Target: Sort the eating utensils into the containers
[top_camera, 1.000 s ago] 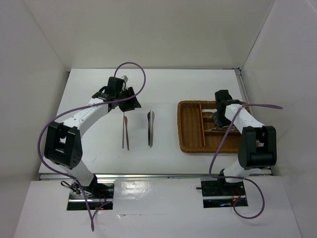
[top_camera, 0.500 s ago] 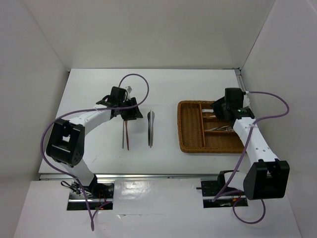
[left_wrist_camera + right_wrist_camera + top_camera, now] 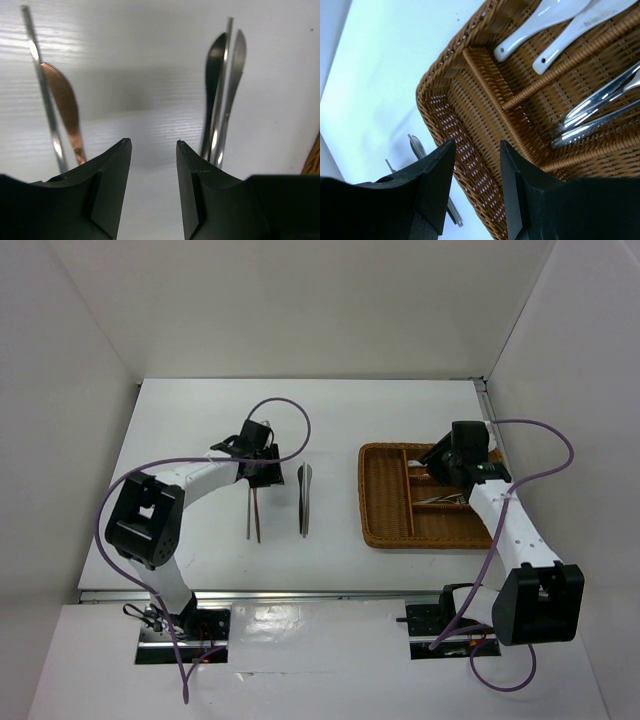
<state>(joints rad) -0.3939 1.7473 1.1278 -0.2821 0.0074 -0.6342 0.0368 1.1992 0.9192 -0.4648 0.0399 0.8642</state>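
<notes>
Two groups of utensils lie on the white table. One group is a thin silver utensil [image 3: 249, 515] [image 3: 42, 85] beside a copper-brown knife [image 3: 257, 518] [image 3: 62, 95]. The other is a black knife, a thin silver utensil and a silver knife lying together. My left gripper [image 3: 260, 478] [image 3: 152, 142] is open and empty, low over the bare table between the two groups. The brown wicker tray [image 3: 366, 502] [image 3: 445, 115] holds white soup spoons [image 3: 545, 20] and silver utensils [image 3: 440, 500] [image 3: 600, 110] in separate compartments. My right gripper [image 3: 440, 468] [image 3: 477, 145] is open and empty above the tray's left compartment.
White walls enclose the table on three sides. The tray stands at the right, close to the right wall. Purple cables loop over both arms. Utensils on the table also show past the tray's edge in the right wrist view [image 3: 417, 147].
My left gripper has moved nearer, down to the far ends of the utensils. The right arm's elbow has swung out to the right, its gripper staying over the tray.
</notes>
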